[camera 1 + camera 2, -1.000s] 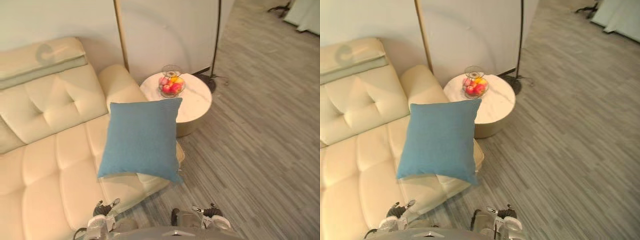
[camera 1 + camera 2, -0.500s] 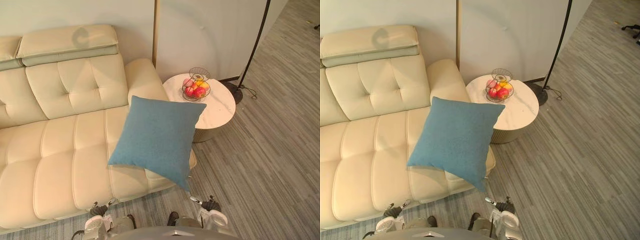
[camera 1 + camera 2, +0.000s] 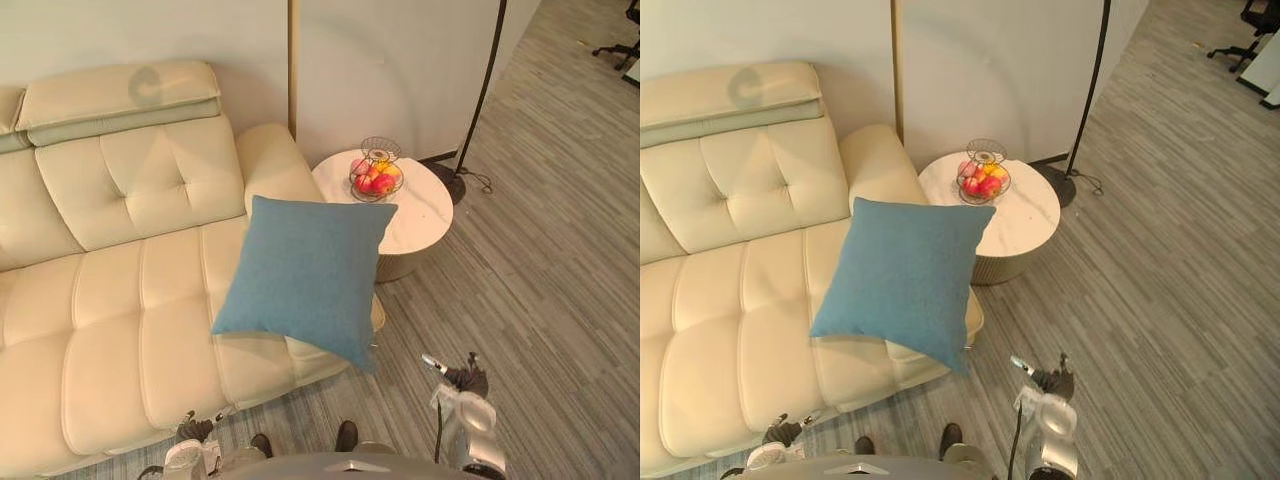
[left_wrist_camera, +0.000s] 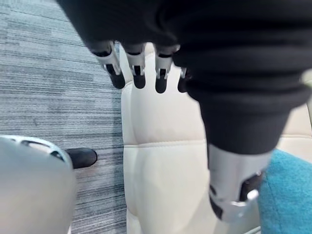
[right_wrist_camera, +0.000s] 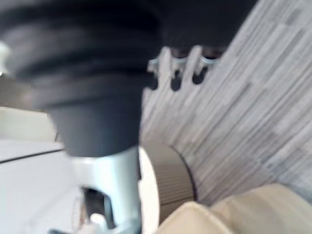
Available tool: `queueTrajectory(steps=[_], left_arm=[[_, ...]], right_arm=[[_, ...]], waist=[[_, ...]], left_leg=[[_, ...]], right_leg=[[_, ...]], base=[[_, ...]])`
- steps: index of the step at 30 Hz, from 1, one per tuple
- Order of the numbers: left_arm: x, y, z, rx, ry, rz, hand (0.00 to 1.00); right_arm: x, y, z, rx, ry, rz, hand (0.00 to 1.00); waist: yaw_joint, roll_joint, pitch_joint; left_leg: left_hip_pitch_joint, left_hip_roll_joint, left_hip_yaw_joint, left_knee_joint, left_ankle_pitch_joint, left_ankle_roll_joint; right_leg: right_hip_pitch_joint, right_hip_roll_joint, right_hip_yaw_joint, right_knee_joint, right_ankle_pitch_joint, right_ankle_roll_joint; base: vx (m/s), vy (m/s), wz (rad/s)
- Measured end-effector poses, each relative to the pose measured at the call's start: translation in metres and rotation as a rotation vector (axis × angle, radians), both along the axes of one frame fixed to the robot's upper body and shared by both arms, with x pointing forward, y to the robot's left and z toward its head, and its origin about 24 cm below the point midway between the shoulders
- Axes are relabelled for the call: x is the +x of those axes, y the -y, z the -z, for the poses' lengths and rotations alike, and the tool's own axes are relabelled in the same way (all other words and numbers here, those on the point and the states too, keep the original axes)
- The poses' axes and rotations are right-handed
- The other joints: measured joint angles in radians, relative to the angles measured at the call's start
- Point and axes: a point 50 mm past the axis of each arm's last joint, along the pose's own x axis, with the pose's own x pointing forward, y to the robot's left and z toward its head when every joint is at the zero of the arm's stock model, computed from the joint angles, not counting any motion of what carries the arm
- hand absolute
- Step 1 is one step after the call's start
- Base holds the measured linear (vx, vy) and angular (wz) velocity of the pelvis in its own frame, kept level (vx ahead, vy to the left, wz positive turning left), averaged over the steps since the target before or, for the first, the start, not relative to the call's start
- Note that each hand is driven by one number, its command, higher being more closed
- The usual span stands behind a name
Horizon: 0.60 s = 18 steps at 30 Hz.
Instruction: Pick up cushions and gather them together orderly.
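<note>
The blue square fabric cushion (image 3: 305, 275) leans on the cream leather sofa (image 3: 110, 300). The left hand (image 4: 138, 68) at 7 o'clock and the right hand (image 3: 460, 385) at 5 o'clock have relaxed fingers and are empty.

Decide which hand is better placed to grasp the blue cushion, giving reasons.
Probably the right hand: it is higher and nearer the blue cushion's overhanging corner; the left hand hangs low by the sofa front.

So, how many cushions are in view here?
1. The blue cushion lies at the right end of the sofa, beside the round table, one corner hanging past the seat's front edge. Others may lie beyond the views.
</note>
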Motion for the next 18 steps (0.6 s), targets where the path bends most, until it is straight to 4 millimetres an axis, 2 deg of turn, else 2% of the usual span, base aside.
queueTrajectory(steps=[6, 10, 13, 16, 18], left_arm=[[0.000, -0.008, -0.001, 0.024, -0.007, 0.018, 0.00], [-0.006, -0.008, 0.001, 0.023, -0.027, 0.011, 0.00], [0.002, -0.008, -0.001, 0.033, -0.007, 0.005, 0.00], [0.007, -0.008, -0.003, 0.037, 0.005, -0.005, 0.00], [0.015, -0.008, -0.005, 0.040, 0.028, -0.011, 0.00]], right_arm=[[0.052, -0.010, -0.036, -0.064, 0.147, -0.121, 0.00], [0.067, -0.020, -0.046, -0.084, 0.181, -0.179, 0.00], [0.082, -0.031, -0.054, -0.085, 0.206, -0.222, 0.00], [0.091, -0.038, -0.056, -0.083, 0.205, -0.249, 0.00], [0.100, -0.042, -0.061, -0.083, 0.214, -0.254, 0.00]], waist=[[0.026, 0.010, 0.036], [0.049, 0.016, 0.072], [0.055, 0.017, 0.117], [0.056, 0.017, 0.124], [0.059, 0.020, 0.151]], left_leg=[[-0.078, -0.015, -0.016, 0.005, 0.016, 0.018], [-0.118, -0.019, -0.038, 0.012, 0.018, 0.021], [-0.155, -0.019, -0.065, 0.036, 0.018, 0.021], [-0.186, -0.019, -0.073, 0.048, 0.018, 0.021], [-0.200, -0.019, -0.078, 0.065, 0.015, 0.024]], right_leg=[[-0.063, -0.006, 0.001, -0.032, 0.042, 0.001], [-0.088, -0.010, -0.010, -0.035, 0.042, 0.001], [-0.103, -0.012, -0.015, -0.033, 0.044, -0.001], [-0.127, -0.014, -0.011, -0.028, 0.045, -0.002], [-0.132, -0.016, -0.012, -0.027, 0.047, -0.004]], base=[[-0.04, 0.022, 0.04], [-0.01, 0.024, 0.16], [0.01, 0.019, 0.21], [0.00, 0.016, 0.11], [-0.02, 0.016, 0.07]])
